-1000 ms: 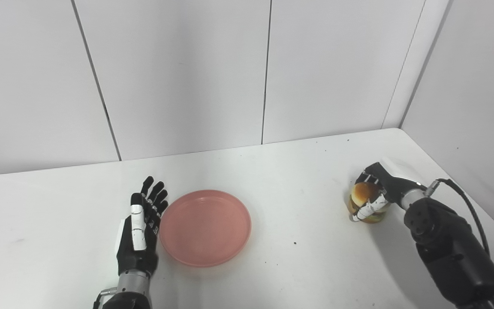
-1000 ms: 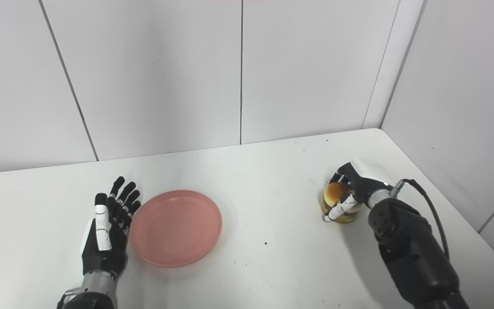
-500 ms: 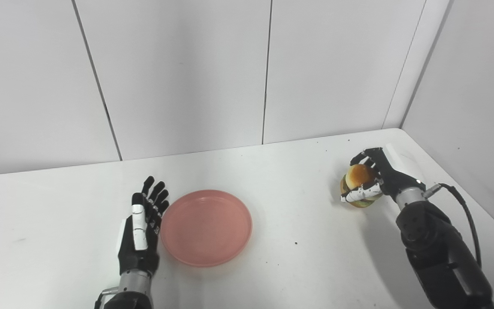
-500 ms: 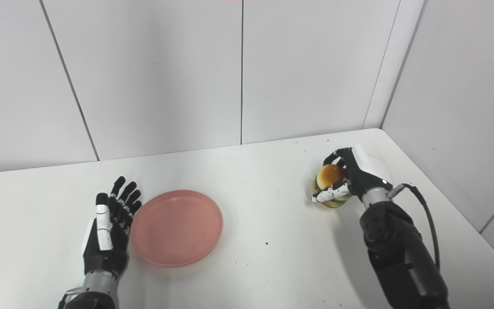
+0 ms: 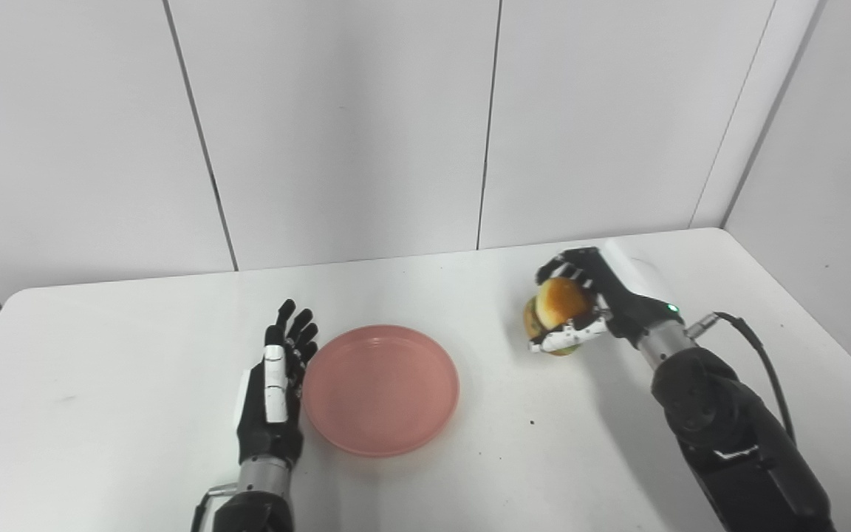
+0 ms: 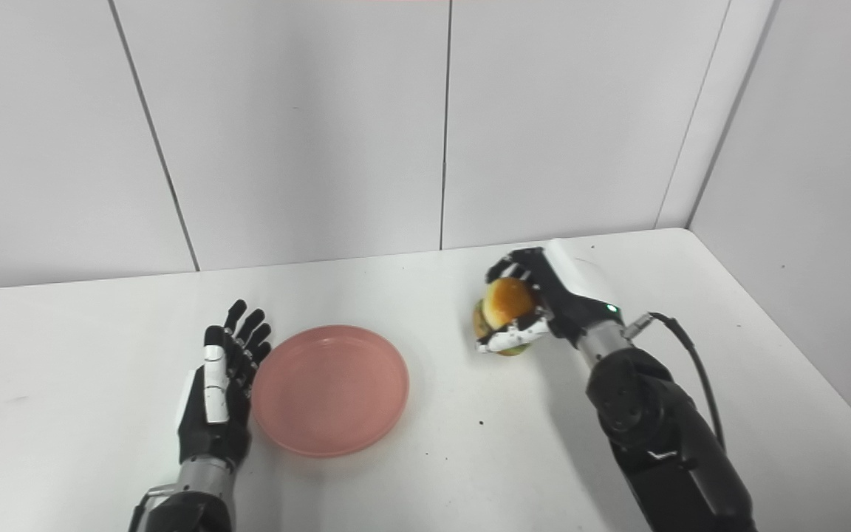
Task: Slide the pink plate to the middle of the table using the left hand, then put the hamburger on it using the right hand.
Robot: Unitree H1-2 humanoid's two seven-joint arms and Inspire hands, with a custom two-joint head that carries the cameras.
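- The left hand (image 5: 270,403) rests on the table (image 5: 100,384) towards the near edge, left of centre, palm side turned to the plate. Its fingers (image 5: 294,332) are straight and slightly spread, holding nothing; the hand's edge sits just beside the plate's left rim, touching or nearly so, I cannot tell which.
- The pink plate (image 5: 381,388) lies flat roughly midway between the left and right edges, a little nearer the near edge than the far one. It is empty. It looks like a stiff, shallow, light dish with a raised rim, so it probably slides easily on the smooth top; a nudge against the rim would shift it.
- The hamburger (image 5: 555,314) is held above the table, right of the plate and closer to the far edge, well apart from the plate. It looks like a small, light toy with a rounded, smooth bun that could slip if gripped loosely.
- The right hand (image 5: 595,299) wraps it from the side: fingers (image 5: 569,338) curl over the top and across the lower layers. That side grip around the middle seems sound for lowering it base first onto the plate's centre.
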